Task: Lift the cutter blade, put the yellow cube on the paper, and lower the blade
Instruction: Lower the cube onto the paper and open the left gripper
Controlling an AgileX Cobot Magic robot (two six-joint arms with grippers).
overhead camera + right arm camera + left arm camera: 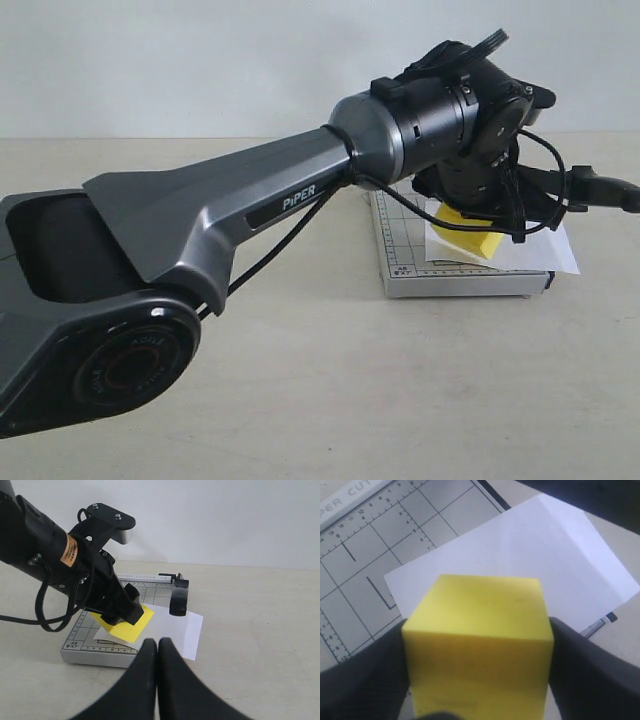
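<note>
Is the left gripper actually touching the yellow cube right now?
Touching. The left wrist view shows the left gripper's fingers pressed flush against opposite sides of the yellow cube, with no gap.

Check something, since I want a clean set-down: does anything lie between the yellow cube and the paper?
Nothing visible does. The left pincer holds the yellow cube right over bare paper, and the cutter blade stands raised off to one side.
</note>
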